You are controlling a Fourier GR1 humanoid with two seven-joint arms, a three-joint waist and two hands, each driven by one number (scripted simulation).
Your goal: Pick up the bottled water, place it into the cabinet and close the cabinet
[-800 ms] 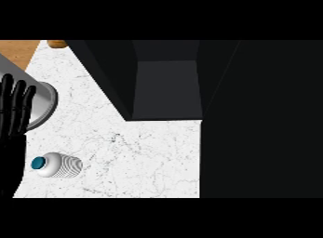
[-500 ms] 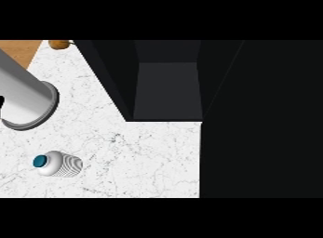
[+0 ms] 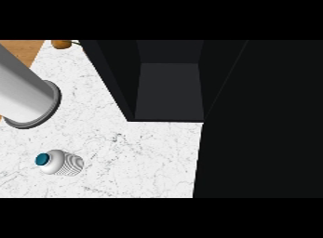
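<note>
- Since a moment ago the left robot hand has slid out of view; a grey cylinder (image 3: 19,88) shows, slanting in from the upper left.
- Bottled water (image 3: 59,162) stands upright on the white desk (image 3: 143,162), just below the cylinder's end, untouched.
- Open cabinet (image 3: 169,93) lies well to its right.
- Likely light, smooth, slightly squashy: best held around the ribbed body.
- Neither hand shows, so no grip can be told.

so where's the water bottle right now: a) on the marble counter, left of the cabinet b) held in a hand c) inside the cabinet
a: the bottled water stands on the white counter, left of the open cabinet, with no hand on it.
</note>
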